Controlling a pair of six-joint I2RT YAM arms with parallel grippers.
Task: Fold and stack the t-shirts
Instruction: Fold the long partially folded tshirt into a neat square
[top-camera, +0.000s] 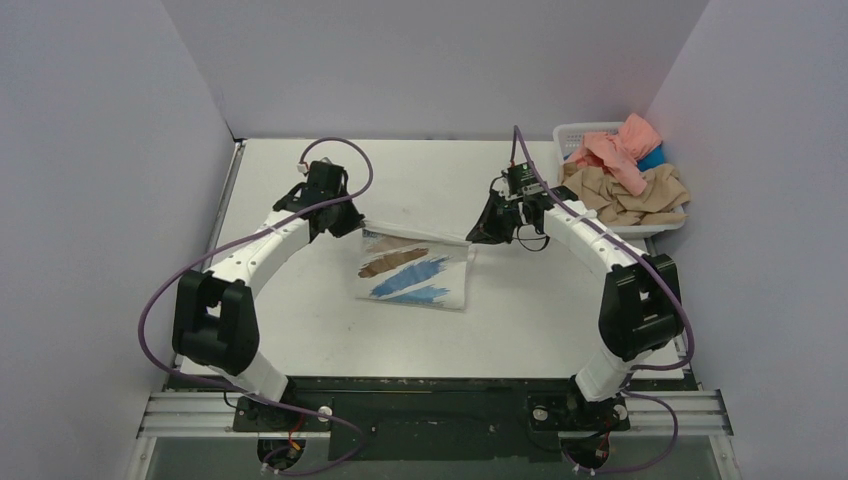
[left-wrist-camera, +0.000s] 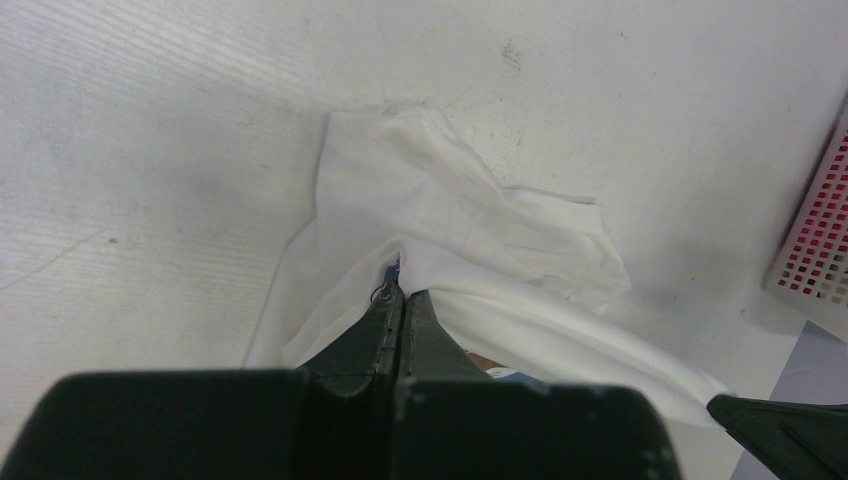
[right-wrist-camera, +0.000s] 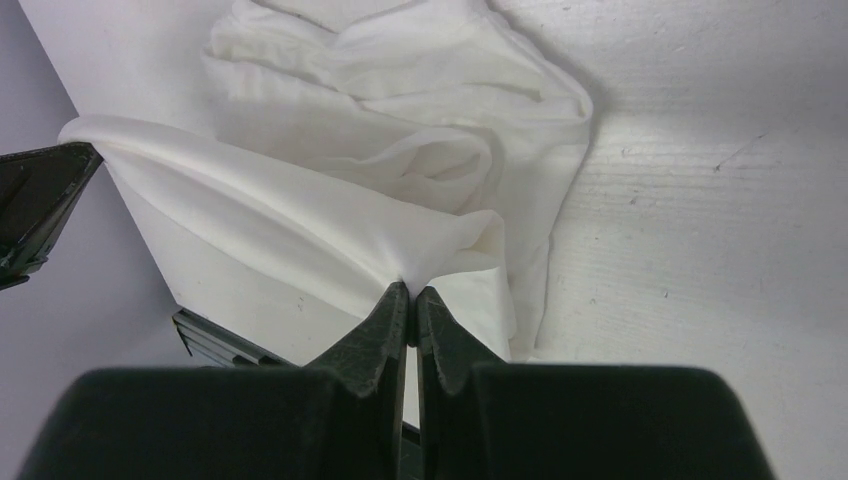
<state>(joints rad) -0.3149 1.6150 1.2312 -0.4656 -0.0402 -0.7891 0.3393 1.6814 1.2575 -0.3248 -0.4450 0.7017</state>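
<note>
White table (top-camera: 520, 320) | I see left gripper (left-wrist-camera: 400, 292) and right gripper (right-wrist-camera: 412, 290) each pinching far edge of white t-shirt (top-camera: 415, 272) | basket (top-camera: 580, 130) with tees (top-camera: 625, 175) far right

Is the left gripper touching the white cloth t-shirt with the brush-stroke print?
Touching. Left wrist view: left gripper shut on a fold of the white cloth t-shirt.

white t-shirt (top-camera: 415, 272), brown and blue brush-stroke print, top edge pinched taut between left hand (left-wrist-camera: 400, 300) and right hand (right-wrist-camera: 412, 295), salmon-pink tee (top-camera: 620, 150), tan tee (top-camera: 630, 198), blue tee (top-camera: 652, 157) heaped right of right hand
</note>
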